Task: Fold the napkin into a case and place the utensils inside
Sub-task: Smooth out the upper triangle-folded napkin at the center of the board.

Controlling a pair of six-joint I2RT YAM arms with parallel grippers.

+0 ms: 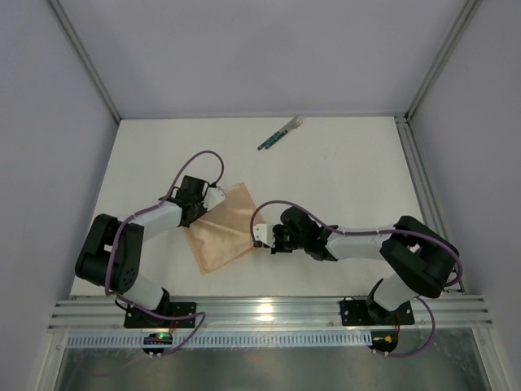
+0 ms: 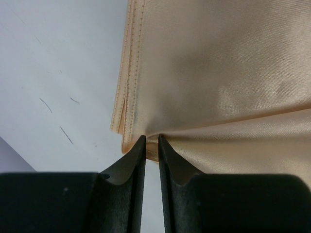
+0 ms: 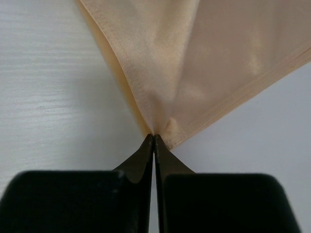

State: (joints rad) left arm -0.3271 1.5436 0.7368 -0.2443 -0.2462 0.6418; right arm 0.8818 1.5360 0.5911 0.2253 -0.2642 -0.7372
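1. The napkin (image 1: 221, 230) lies flat on the table (image 1: 342, 179), near its front edge, between the two arms.
2. The left fingers (image 2: 142, 145) stand narrow, pinching the napkin's far left side by the stacked hems. A crease runs away from the tips.
3. The right fingers (image 3: 151, 143) are pressed together on the napkin's right corner, which puckers at the tips.
4. The utensils (image 1: 281, 133) lie well apart from the cloth, near the table's far edge.

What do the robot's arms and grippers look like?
The left arm and right arm have white links between bulky black joints, each trailed by a looping purple-grey cable. The left gripper and right gripper are black, with blocky bodies and tapered fingers.
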